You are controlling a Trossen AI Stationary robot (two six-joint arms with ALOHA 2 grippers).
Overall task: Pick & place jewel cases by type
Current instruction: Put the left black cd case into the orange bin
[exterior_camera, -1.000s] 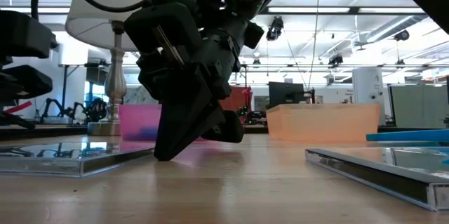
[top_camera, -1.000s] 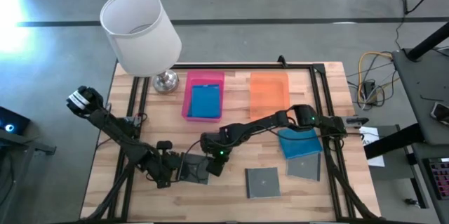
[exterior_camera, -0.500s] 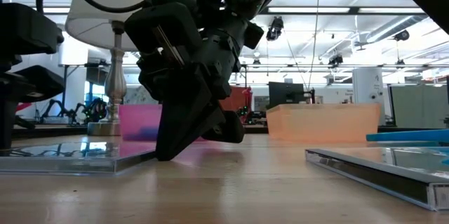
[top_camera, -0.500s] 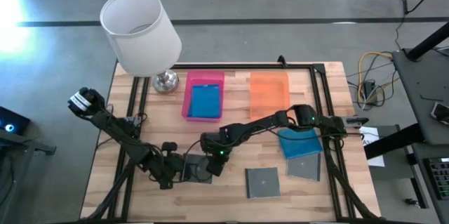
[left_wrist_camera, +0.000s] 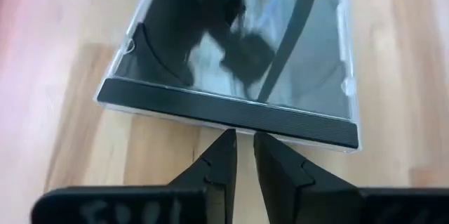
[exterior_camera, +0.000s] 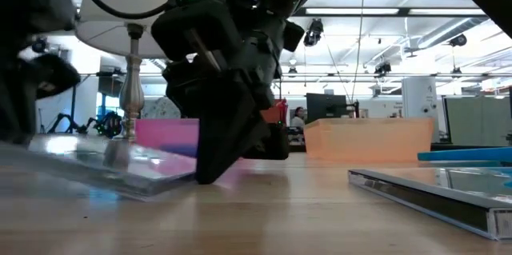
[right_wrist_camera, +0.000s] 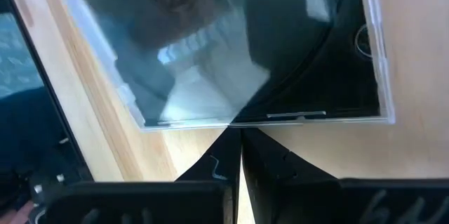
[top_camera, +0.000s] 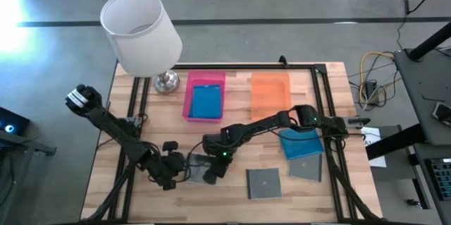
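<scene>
Wooden table (top_camera: 232, 108) under a white lamp (top_camera: 140, 33); both pincers nearly closed at a clear case (left_wrist_camera: 231, 55).

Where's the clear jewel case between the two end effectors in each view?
High view: clear jewel case at the front of the table, between the left end effector and the right end effector.
Low view: lower left, one edge tilted up.
Left wrist view: fills the upper half.
Right wrist view: fills the upper half.
Shared landmark: pink tray, also in the low view.

Blue jewel case (top_camera: 205, 101) in pink tray (top_camera: 204, 79) (orange tray (top_camera: 270, 91) alongside).
</scene>
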